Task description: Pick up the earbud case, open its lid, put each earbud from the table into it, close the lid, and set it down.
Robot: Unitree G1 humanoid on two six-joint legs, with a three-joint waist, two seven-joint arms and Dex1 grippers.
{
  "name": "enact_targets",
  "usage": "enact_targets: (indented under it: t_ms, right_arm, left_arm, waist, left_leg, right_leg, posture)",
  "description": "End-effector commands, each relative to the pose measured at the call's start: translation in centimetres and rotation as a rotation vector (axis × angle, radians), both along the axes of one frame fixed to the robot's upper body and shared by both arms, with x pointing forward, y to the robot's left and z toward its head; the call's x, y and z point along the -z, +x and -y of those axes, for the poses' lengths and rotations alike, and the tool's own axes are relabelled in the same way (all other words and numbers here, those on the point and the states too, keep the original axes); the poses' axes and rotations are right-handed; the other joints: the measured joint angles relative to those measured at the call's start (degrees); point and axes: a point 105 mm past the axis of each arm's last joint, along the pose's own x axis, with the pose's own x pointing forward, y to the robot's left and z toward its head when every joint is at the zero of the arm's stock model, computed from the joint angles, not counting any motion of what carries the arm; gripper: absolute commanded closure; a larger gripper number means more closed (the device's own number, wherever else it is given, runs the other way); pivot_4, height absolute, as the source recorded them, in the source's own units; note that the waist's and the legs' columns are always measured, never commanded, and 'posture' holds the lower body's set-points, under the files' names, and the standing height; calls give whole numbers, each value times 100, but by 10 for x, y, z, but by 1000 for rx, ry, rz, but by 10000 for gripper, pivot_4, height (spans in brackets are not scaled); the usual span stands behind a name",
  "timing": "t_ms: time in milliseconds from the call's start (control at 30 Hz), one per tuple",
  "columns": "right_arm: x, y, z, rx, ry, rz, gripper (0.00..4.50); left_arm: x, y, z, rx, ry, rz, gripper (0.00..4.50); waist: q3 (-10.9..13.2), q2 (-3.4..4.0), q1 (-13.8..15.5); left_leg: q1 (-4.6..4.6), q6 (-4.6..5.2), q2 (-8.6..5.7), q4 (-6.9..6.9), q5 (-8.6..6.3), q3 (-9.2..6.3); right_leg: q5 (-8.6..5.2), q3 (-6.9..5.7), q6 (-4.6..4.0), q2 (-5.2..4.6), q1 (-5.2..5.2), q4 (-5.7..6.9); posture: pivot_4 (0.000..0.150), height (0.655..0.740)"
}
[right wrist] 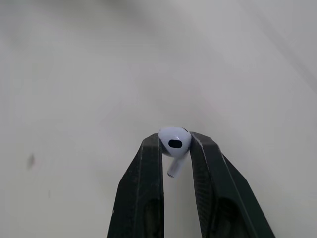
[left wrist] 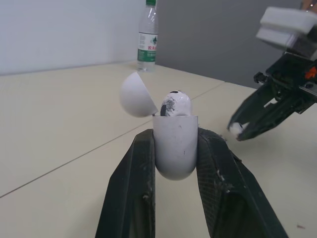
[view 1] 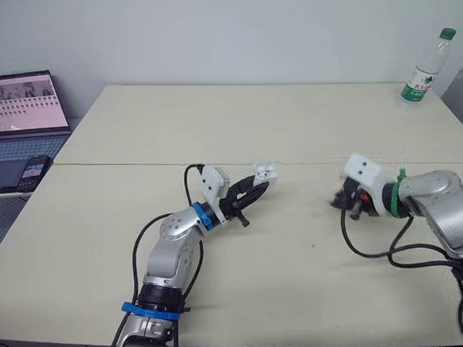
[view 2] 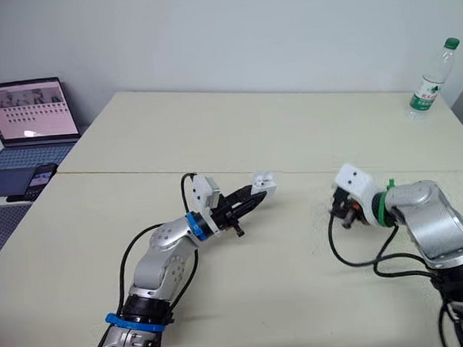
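My left gripper is shut on the white earbud case, holding it just above the middle of the table. The case's lid stands open, and one earbud sits in the case. My right gripper is shut on the second white earbud, pinching its head with the stem pointing back between the fingers. It hovers low over the table, a short way right of the case. The right gripper also appears in the left wrist view, facing the case.
A plastic water bottle stands at the table's far right corner. A laptop and a phone sit on a lower surface to the left. A seam runs across the table behind the grippers.
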Motion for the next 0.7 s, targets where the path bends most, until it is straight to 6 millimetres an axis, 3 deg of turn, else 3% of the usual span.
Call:
enact_targets:
  t_ms: [33, 300, 700]
  right_arm:
    - [-36, 4, -12, -20, 204, 201, 40907]
    - [-84, -2, -40, -47, 659, 304, 40907]
    - [-82, -9, -55, -87, 674, 326, 40907]
  left_arm:
    - [-23, -2, 17, 24, -42, 62, 37393]
    - [-33, -2, 41, 43, -129, 29, 37393]
    - [-39, -7, 46, 76, -155, 15, 37393]
  waist:
    - [0, 0, 0]
    - [0, 1, -5]
    - [-1, 2, -4]
  left_leg:
    - [-4, 0, -1, 0, 0, -1]
    - [-13, 0, 1, -2, 0, 0]
    - [-13, 1, 1, -3, 0, 1]
  right_leg:
    - [0, -1, 0, 0, -4, 0]
    - [1, 1, -1, 1, -17, 8]
    - [1, 2, -1, 3, -19, 7]
  posture:
    - [1500, 7362]
    - [1500, 7362]
    - [1500, 7362]
